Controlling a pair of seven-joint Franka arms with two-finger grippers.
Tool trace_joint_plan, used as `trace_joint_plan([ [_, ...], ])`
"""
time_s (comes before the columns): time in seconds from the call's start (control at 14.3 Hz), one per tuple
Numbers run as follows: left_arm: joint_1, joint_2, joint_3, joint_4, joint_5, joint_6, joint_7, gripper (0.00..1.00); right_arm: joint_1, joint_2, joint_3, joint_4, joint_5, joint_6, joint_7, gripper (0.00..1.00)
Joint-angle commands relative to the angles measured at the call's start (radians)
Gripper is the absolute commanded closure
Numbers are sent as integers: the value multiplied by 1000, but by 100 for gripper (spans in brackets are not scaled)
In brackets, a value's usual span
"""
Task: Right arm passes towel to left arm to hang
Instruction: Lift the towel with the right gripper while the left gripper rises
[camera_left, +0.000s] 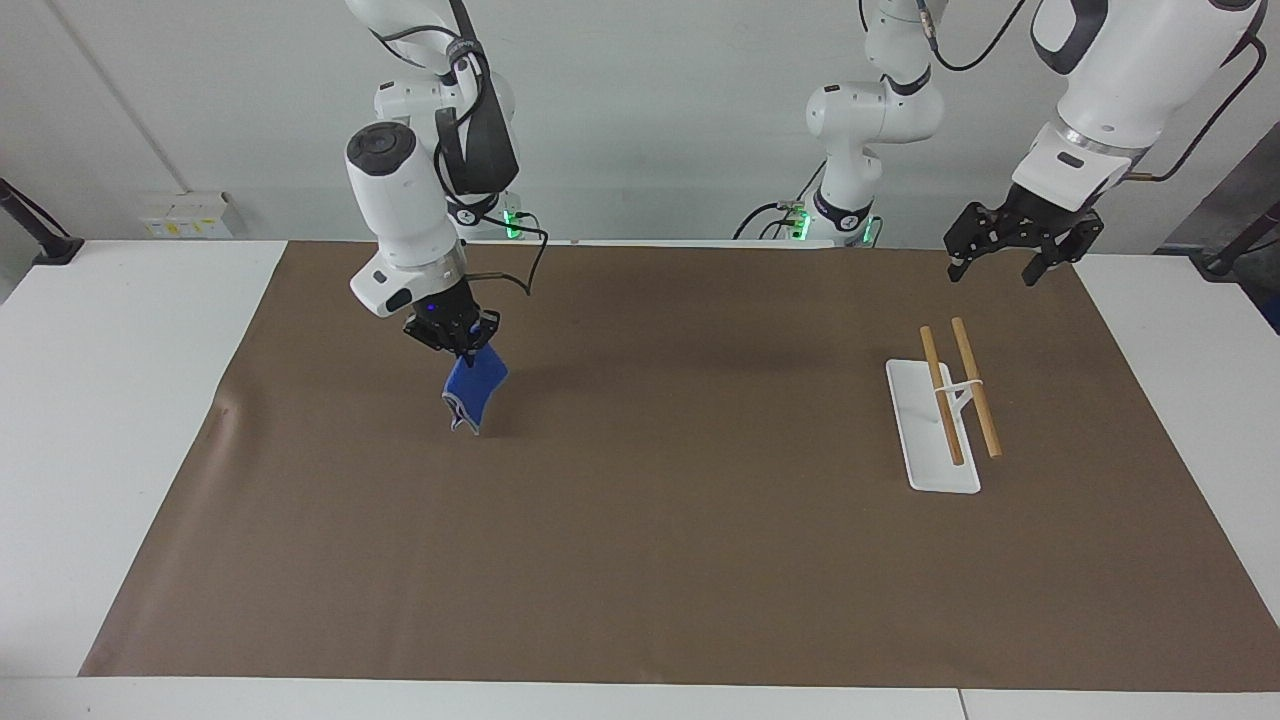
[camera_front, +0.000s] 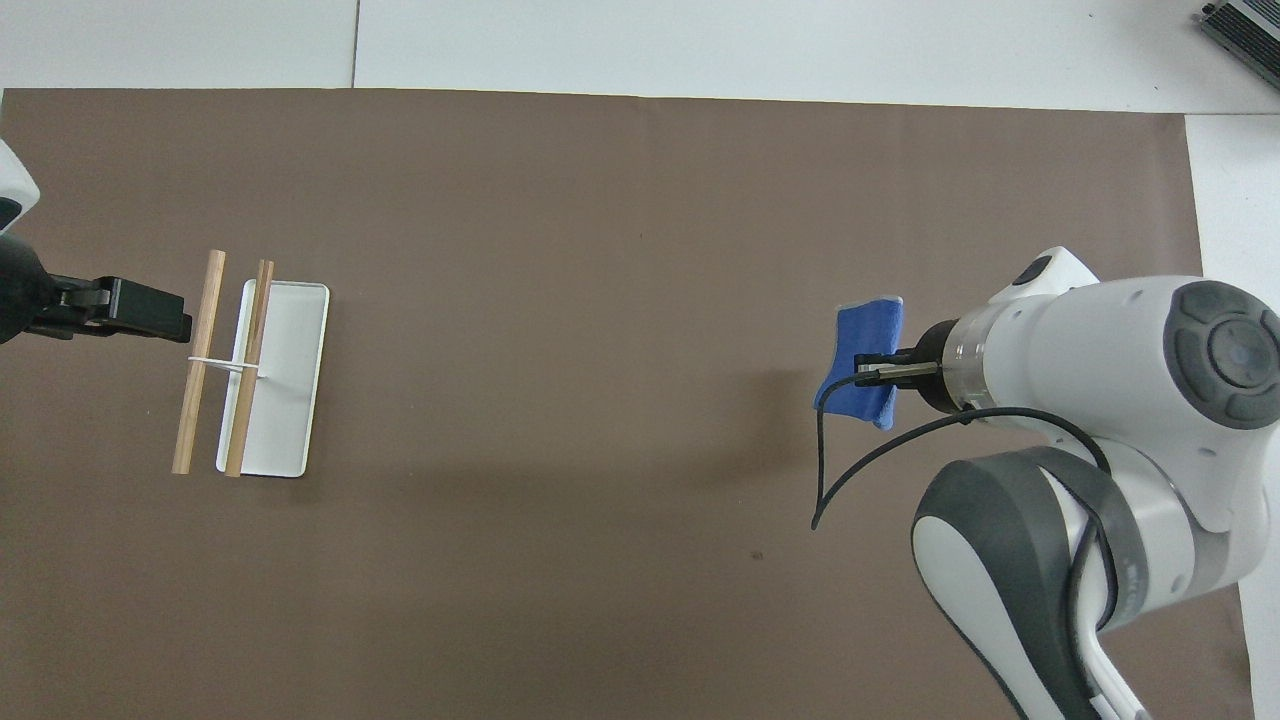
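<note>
In the facing view, the right end effector (camera_left: 462, 343) is seen raised over the large brown mat (camera_left: 680, 560), toward the right arm's end of the bench (camera_left: 110, 400). Its black fingers are clamped together on the top edge of the small bright blue terry towel (camera_left: 474, 390), which hangs bunched below it, clear of the mat. A small blue light is shown on it. The left end effector (camera_left: 1005, 262) is held in the air over the mat's corner at the left arm's end, nearest the robots, with its fingers spread apart and nothing between them. A white flat-based rack with two wooden rods (camera_left: 945, 410) is seen on the mat near that end.

In the overhead view, the towel (camera_front: 860, 365) is seen pinched by the right end effector (camera_front: 880, 367), and the left end effector (camera_front: 150, 310) is seen beside the rack (camera_front: 290, 380). No writing can be read in either view.
</note>
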Motion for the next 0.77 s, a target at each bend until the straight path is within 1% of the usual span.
trace_joint_plan([
  [0.0,-4,-19,7,-18,-11,-4,-3,0,-7,-26,37,42,143,-36,-38,100],
  [0.14,-18,-19,4,-18,-9,-8,-15,0,-4,-24,56,71,253,-41,-57,100],
  [0.21,-21,-19,3,-19,-11,2,-50,0,-1,-23,74,74,327,-27,-51,100],
  [0.35,-23,-19,-5,-19,-24,24,-153,0,7,-26,82,74,453,-24,-48,100],
  [0.49,-24,-22,-12,-41,-112,59,-237,0,27,-31,85,68,557,-27,-51,100],
  [0.56,-33,-30,-19,-59,-133,77,-309,0,37,-34,85,64,613,-27,-46,100],
  [0.7,-69,-50,-20,-110,-184,160,-470,0,47,-58,85,25,726,-13,-51,100],
])
